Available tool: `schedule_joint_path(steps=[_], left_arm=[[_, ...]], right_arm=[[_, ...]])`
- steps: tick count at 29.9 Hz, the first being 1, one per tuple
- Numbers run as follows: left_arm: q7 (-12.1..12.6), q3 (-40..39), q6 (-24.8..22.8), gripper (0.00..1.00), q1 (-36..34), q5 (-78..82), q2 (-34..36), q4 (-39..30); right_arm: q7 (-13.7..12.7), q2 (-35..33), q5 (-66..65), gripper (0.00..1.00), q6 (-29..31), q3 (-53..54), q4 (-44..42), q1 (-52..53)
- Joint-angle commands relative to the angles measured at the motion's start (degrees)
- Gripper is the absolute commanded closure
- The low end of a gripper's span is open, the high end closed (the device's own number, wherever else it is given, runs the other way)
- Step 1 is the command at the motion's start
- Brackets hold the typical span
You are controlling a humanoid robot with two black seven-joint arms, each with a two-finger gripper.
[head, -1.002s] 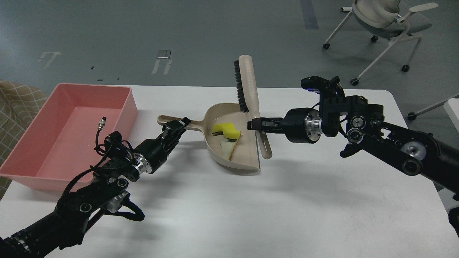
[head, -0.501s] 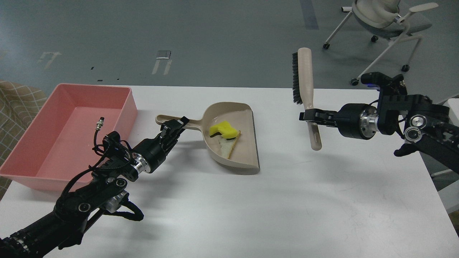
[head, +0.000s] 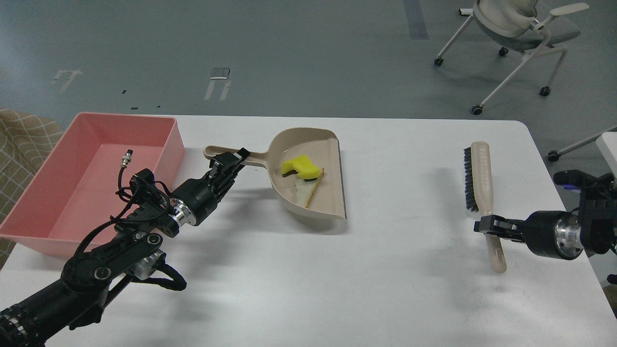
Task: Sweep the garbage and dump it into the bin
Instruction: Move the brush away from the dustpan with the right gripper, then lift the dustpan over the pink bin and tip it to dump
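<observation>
Head view: garbage (head: 302, 174) in dustpan (head: 332, 202), its handle apparently gripped by left claw (head: 230, 160); right claw (head: 488, 226) grips brush (head: 479, 178)

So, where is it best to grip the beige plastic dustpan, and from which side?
Grip the beige plastic dustpan by its slim handle, coming from the left. The handle points toward the pink bin, clear of the garbage, and the left gripper is already closed there.
</observation>
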Motion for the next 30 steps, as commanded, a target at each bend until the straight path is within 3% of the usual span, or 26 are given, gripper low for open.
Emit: schedule_joint_path(steps=[1, 7, 11, 14, 21, 24, 26, 30], left_arm=[[0.19, -0.1, -0.04, 0.77, 0.0, -0.62, 2.58, -3.14], [0.02, -0.45, -0.39, 0.77, 0.7, -5.28, 10.67, -9.56], [-1.12, -1.32, -3.63, 0.77, 1.41, -11.76, 17.51, -13.33], [-2.71, -2.91, -6.27, 0.77, 2.9, -17.21, 21.29, -13.87], [-2.8, -6.16, -10.41, 0.77, 3.61, -20.31, 28.07, -13.78], [-3.32, -6.25, -13.83, 0.77, 4.39, -20.31, 32.2, -13.78], [-5.05, -6.34, -16.65, 0.77, 5.8, -20.31, 35.19, -13.78], [-5.05, -6.34, -19.55, 0.77, 7.47, -21.1, 39.84, -12.65]], right_arm=[[0.04, -0.19, 0.01, 1.0, -0.01, 0.08, 0.17, -0.71], [0.04, 0.43, -0.08, 1.0, -0.01, 0.25, 0.09, -0.71], [0.04, 0.69, 0.01, 1.0, -0.01, 0.34, 0.17, -0.71], [0.04, 0.6, 0.01, 1.0, -0.01, 0.6, 0.17, -0.71], [0.04, 0.6, 0.01, 1.0, -0.01, 1.05, 0.17, -0.71], [0.04, 0.69, -0.08, 1.0, -0.01, 1.13, 0.17, -0.71], [0.04, 0.69, 0.01, 1.0, -0.01, 1.13, 0.17, -0.71], [0.04, 0.6, -0.08, 1.0, -0.01, 1.22, 0.0, -0.71]])
